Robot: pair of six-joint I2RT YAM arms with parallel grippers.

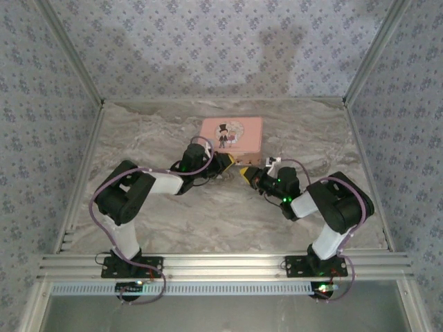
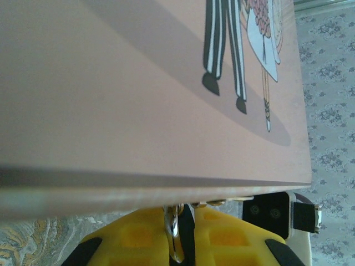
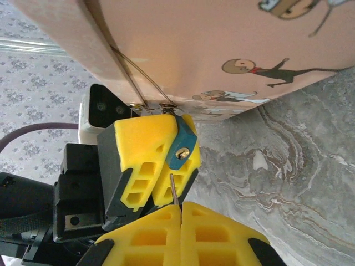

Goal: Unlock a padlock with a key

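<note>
The padlock (image 3: 182,145), small with a blue body and a brass keyhole, is pinched in my left gripper (image 1: 228,163), whose yellow fingers (image 3: 141,149) face the right wrist camera. In the left wrist view its silvery shackle (image 2: 175,233) sits between the closed fingers of that gripper (image 2: 188,213). My right gripper (image 3: 180,208) is shut on the key (image 3: 175,191), a thin silvery blade sticking up from between its pads. The key's tip stands just below the padlock's body, a short gap from the keyhole. The two grippers meet nose to nose in front of the tin, the right gripper (image 1: 245,173) lower right.
A pink rectangular tin (image 1: 232,133) with a cartoon couple lies just behind both grippers, its edge almost over the left fingers (image 2: 155,183). Thin wire loops hang from its side (image 3: 130,77). Marbled tabletop (image 3: 288,166) spreads to the right; patterned walls enclose the table.
</note>
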